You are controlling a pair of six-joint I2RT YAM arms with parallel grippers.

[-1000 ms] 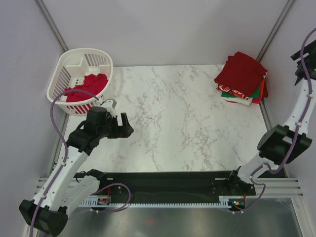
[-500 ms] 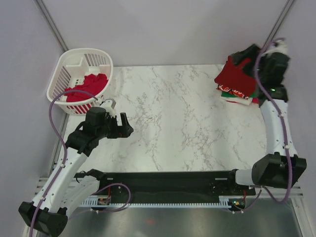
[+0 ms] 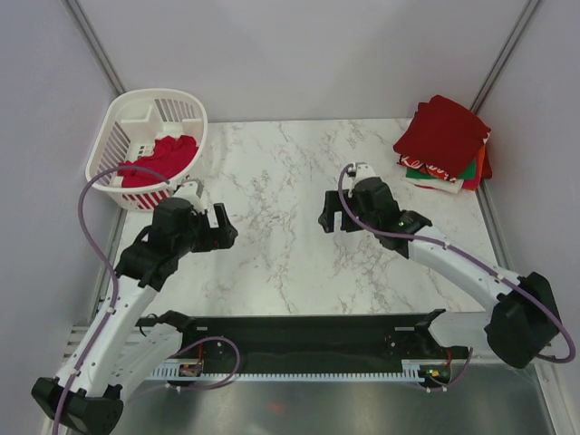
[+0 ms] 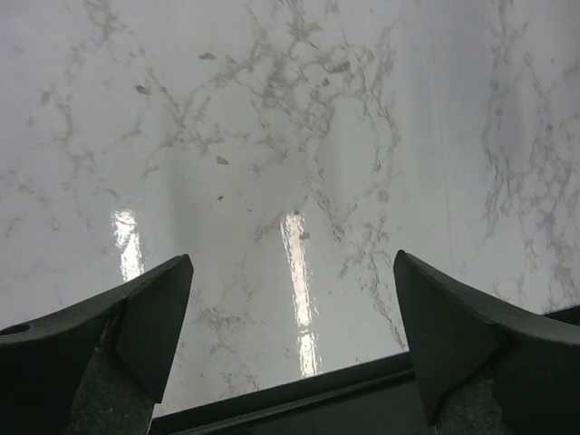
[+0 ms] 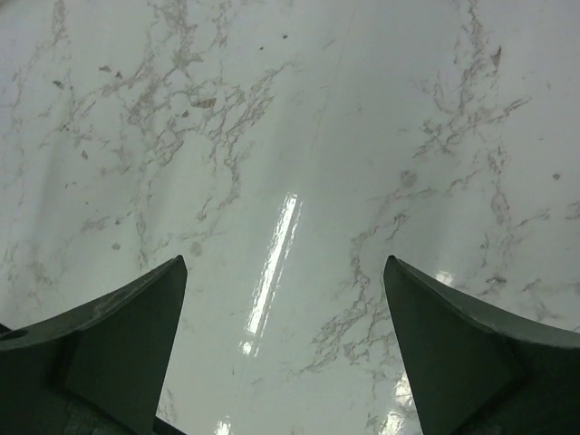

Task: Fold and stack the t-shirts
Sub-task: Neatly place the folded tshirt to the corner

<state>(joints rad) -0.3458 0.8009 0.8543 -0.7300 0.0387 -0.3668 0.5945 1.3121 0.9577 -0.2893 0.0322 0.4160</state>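
Left pincer [image 3: 227, 227] gapes wide and empty at centre left, and right pincer [image 3: 328, 216] is just as wide mid-frame, both over the marble table [image 3: 290, 172]. Folded t-shirts [image 3: 444, 136] are stacked upper right. A red t-shirt [image 3: 163, 159] lies crumpled in the white basket [image 3: 136, 113], upper left.

Stack's lower t-shirts [image 3: 433, 172] mostly hidden

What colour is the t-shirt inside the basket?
The t-shirt is red; the top external view shows it best.
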